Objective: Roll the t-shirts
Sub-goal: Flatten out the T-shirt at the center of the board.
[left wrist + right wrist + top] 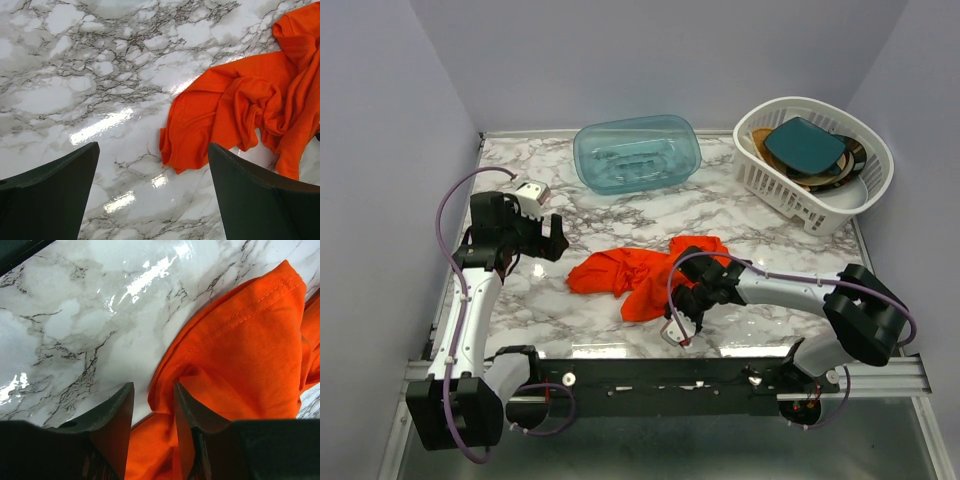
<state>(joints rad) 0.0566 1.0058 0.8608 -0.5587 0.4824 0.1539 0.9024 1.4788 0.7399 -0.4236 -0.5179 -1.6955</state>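
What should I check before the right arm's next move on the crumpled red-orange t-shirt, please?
1. Fabric between the right gripper fingers: ok. A fold of the plain red-orange fabric t-shirt sits in the gap.
2. Firm pinch on that fold: cannot tell. The fingers stand close, with a gap showing.
3. Left gripper open and off the cloth: ok. It hovers over the bare marble table.
4. Shirt spread flat for rolling: not ok. It lies crumpled.
5. Translucent teal plastic tub and white slatted plastic basket apart from the shirt: ok. Both stand at the far edge.
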